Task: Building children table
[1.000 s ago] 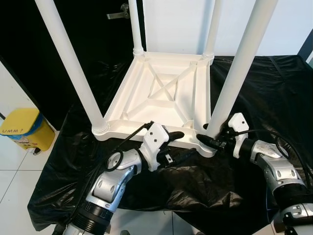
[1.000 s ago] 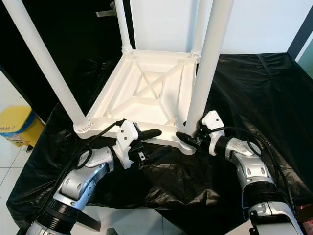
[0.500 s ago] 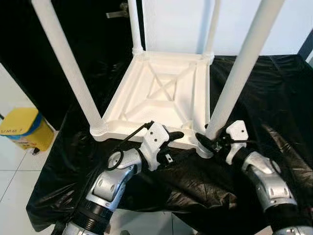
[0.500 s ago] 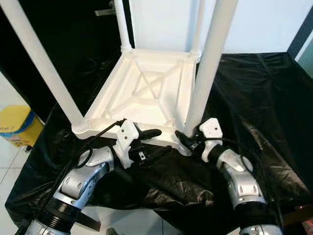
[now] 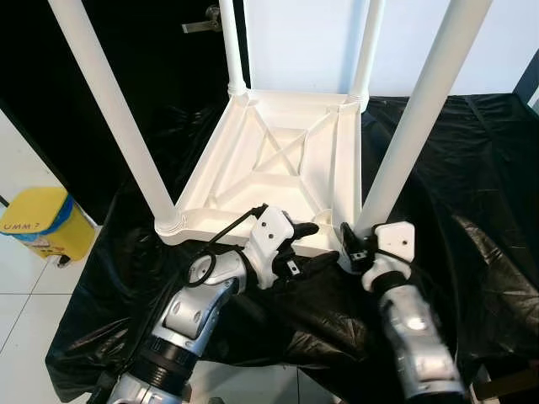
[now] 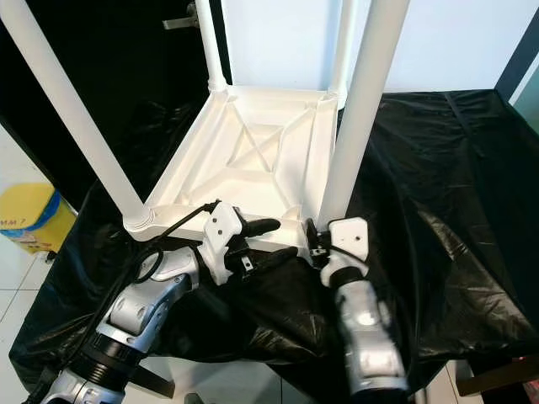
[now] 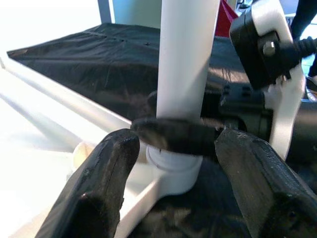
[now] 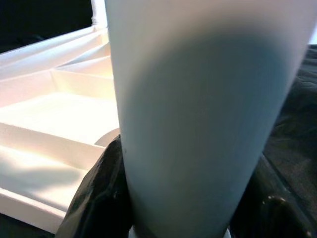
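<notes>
Right tool now closer around leg.

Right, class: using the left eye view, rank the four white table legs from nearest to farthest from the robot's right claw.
1. Near-right white round plastic table leg, clasped at its base by the right claw.
2. Near-left white leg, across the upturned white tabletop.
3. Far-right white leg and far-left white leg: too close to call.

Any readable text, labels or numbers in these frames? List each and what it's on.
"UMM ?" in dark letters on the yellow container on the floor at the robot's left; its first letters are cut off by the picture's edge.
White table, its legs, black sheet, both grippers: no readable text.
</notes>
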{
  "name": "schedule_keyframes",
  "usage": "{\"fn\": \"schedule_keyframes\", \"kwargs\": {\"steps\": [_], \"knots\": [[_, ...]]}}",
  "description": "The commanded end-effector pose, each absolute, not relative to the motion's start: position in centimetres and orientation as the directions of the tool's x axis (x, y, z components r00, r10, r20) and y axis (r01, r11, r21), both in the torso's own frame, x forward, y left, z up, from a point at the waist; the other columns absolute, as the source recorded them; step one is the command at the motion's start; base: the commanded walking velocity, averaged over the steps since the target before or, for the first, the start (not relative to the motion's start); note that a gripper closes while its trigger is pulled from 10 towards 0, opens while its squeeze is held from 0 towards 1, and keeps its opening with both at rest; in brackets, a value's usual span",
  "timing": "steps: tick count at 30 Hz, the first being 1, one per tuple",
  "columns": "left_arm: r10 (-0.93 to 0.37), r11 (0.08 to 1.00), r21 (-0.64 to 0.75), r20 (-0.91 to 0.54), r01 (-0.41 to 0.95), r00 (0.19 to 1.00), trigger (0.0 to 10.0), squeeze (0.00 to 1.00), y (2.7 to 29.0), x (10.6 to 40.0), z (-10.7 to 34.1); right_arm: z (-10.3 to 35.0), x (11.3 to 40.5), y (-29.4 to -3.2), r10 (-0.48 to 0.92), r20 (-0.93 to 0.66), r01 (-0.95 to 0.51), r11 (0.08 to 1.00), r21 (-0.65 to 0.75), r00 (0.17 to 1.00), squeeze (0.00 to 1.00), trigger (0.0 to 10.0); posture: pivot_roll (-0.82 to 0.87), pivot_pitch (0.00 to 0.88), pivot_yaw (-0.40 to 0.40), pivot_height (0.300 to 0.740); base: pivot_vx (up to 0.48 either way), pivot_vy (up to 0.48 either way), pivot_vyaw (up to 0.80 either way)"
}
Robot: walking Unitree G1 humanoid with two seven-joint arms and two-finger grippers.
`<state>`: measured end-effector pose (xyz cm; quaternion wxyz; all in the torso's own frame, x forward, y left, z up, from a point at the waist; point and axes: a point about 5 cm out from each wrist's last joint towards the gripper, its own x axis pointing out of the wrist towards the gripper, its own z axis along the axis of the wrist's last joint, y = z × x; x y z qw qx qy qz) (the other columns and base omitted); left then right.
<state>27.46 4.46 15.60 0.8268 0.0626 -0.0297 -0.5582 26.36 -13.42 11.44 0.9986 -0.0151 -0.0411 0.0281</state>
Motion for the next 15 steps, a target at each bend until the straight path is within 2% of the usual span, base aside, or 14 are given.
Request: {"fn": "schedule_keyframes", "kwargs": {"steps": [1, 14, 15], "knots": [[-0.936, 0.345, 0.137, -0.022, 0.929, 0.351, 10.0, 0.0, 4.33, 27.48, 15.52, 9.99, 26.02, -13.88, 0.016, 0.001, -0.016, 0.999, -0.04, 1.0, 0.0, 10.0, -0.2, 0.031, 0.048, 0.74, 0.0, 0.0, 0.0], [-0.936, 0.346, 0.15, -0.009, 0.926, 0.351, 10.0, 0.0, 4.01, 28.04, 15.78, 10.76, 26.05, -13.77, 0.013, 0.023, -0.012, 0.999, -0.043, 1.0, 0.0, 10.0, -0.2, 0.01, 0.04, 0.74, 0.0, 0.0, 0.0], [-0.936, 0.347, 0.153, -0.008, 0.925, 0.352, 10.0, 0.0, 4.05, 28.11, 15.86, 10.95, 26.12, -13.88, 0.044, 0.032, -0.043, 0.998, -0.041, 0.998, 1.0, 10.0, -0.2, 0.004, 0.039, 0.74, 0.0, 0.0, 0.0]]}}
